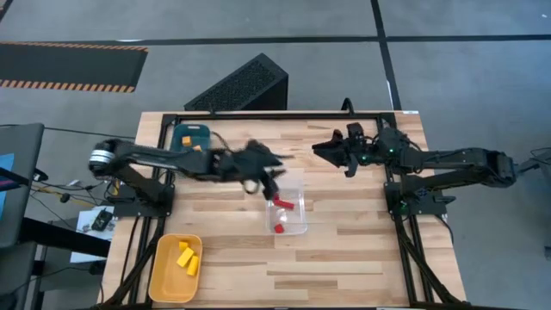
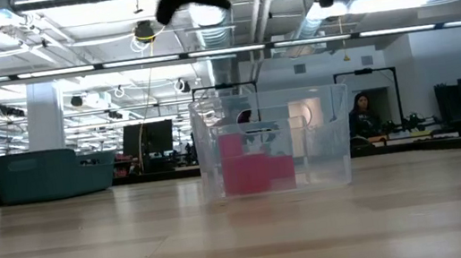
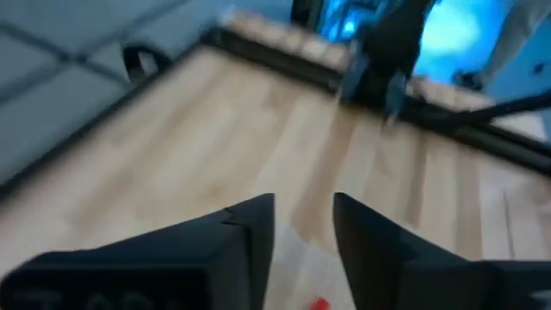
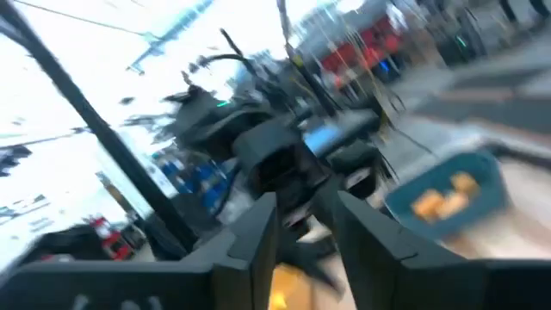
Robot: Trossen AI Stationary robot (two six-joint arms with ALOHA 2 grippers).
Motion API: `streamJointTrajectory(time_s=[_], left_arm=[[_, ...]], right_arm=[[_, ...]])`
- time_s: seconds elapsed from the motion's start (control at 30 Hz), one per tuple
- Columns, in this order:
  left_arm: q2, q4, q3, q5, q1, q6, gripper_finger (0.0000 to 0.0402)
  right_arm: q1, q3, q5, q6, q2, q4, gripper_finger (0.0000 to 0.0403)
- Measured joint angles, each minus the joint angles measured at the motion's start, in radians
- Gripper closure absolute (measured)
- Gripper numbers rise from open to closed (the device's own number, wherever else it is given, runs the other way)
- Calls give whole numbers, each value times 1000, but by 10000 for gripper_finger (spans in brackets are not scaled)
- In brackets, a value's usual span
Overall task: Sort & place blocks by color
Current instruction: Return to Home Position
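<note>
A clear plastic box (image 1: 288,207) stands mid-table and holds red blocks (image 1: 284,204); in the low view the red blocks (image 2: 254,171) rest on its floor. Yellow blocks (image 1: 187,257) lie in a yellow tray (image 1: 164,280) near the near-left corner. Orange blocks (image 4: 439,201) lie in a teal tray (image 1: 191,138) at the far left. My left gripper (image 1: 269,179) hovers open above the box's far-left edge, with nothing between its fingers (image 3: 258,232). My right gripper (image 1: 331,153) is open and raised over the far right part of the table, pointing toward the left arm.
A dark perforated case (image 1: 241,86) sits beyond the table's far edge. Bare wood spreads across the near and right parts of the table (image 1: 362,258). People sit in the room behind (image 2: 363,119).
</note>
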Motion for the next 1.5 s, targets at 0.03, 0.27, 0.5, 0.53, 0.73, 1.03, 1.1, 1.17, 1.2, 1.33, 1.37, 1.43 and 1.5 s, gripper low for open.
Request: streamJointTrajectory(time_s=[0.03, 0.27, 0.5, 0.53, 0.73, 1.03, 1.1, 1.17, 1.2, 1.33, 1.37, 1.43, 1.5], left_arm=[[-37, 7, -12, 1, 11, 35, 306], [-238, 144, -85, 216, 117, 207, 383], [-365, 309, -160, 369, 172, 294, 397], [-382, 307, -165, 369, 178, 323, 397], [-514, 299, -267, 395, 253, 376, 400], [-702, 526, -635, 502, 311, 266, 401], [-723, 491, -690, 461, 315, 336, 401], [-740, 395, -717, 384, 321, 405, 401], [-751, 345, -724, 356, 322, 409, 401], [-810, 304, -768, 373, 321, 468, 401], [-831, 309, -783, 388, 321, 486, 401], [-867, 384, -812, 401, 321, 494, 401], [-916, 433, -859, 400, 322, 493, 401]], right_arm=[[3, 0, 0, -10, 0, 31, 270], [105, -2, -62, -362, 3, 113, 315], [220, 0, 22, -787, 2, 175, 357], [217, 0, 69, -784, 2, 174, 364], [162, 0, 130, -792, -49, 43, 397], [111, -1, 48, -882, -237, -364, 395], [109, -1, 40, -885, -282, -391, 399], [102, 0, 36, -887, -337, -437, 398], [97, 0, 37, -896, -369, -477, 397], [86, -4, 43, -929, -492, -619, 394], [86, -13, 41, -930, -517, -625, 395], [76, -43, 44, -939, -558, -613, 398], [57, -82, 47, -935, -591, -589, 400]])
